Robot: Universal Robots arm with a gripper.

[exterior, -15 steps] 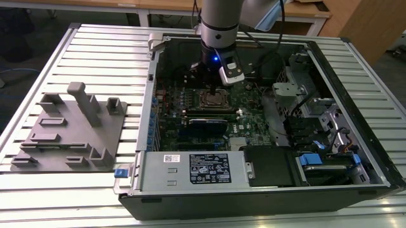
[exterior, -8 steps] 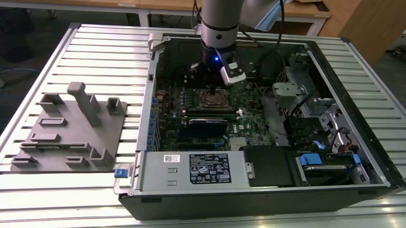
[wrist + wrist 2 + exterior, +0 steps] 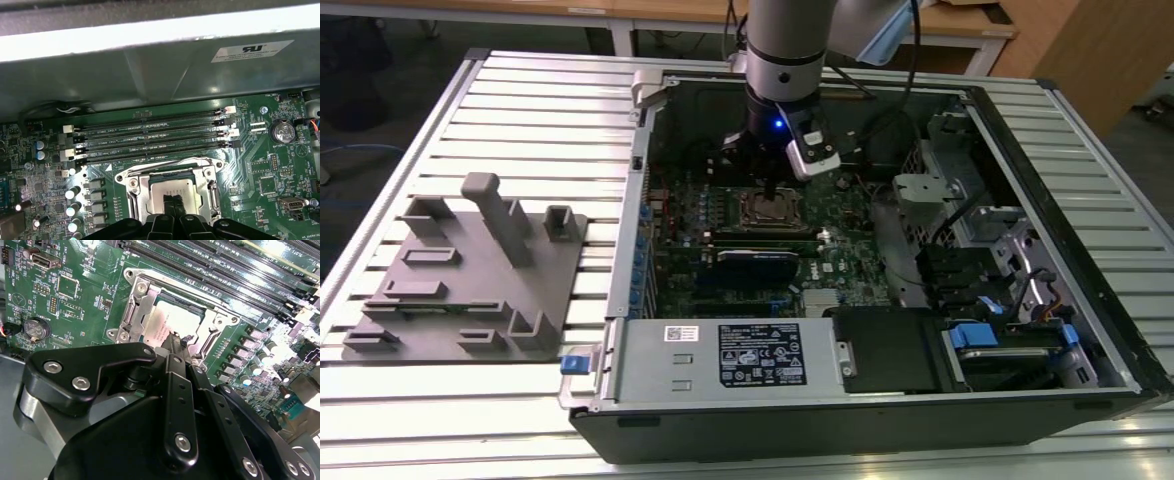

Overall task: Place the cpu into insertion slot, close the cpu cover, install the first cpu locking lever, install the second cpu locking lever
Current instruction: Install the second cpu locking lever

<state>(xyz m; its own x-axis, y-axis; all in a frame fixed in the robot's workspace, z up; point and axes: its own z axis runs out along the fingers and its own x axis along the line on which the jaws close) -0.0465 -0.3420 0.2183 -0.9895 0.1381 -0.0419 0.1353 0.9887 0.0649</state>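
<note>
- Landmark: the insertion slot [image 3: 769, 208] on the green motherboard [image 3: 854, 262], inside the open computer case [image 3: 1014, 130]. All places below are given from it.
- The cpu [image 3: 176, 192] lies flat inside the insertion slot, its dull silver top facing up and its edges square to the socket rim; it shows in both wrist views [image 3: 170, 322].
- The cpu cover [image 3: 139, 305] appears to lie down around the chip, its window framing the metal top. Whether it is fully seated or merely resting cannot be told.
- The gripper [image 3: 180, 342] stands directly above the insertion slot, arm coming straight down in the exterior view [image 3: 774, 188].
- Fingers: drawn narrow, the two black tips nearly together, over the edge of the cpu top nearest the wrist. Nothing appears held between them. Whether the tips touch the chip or hover just above it cannot be told.
- Key relation: the cpu is straight below the gripper, not off to a side; the offset is only toward one edge of the chip rather than its middle.
- The long black memory slots [image 3: 150, 132] run parallel beside the insertion slot, on the side away from the gripper body in the first wrist view.
- A coin battery [image 3: 281, 132] sits on the board well apart from the slot.
- Locking levers: thin metal runs along the socket sides, but their state, latched or free, cannot be read with confidence.
- Judgement: chip placement looks done; the work stands at the cover or lever stage.
</note>
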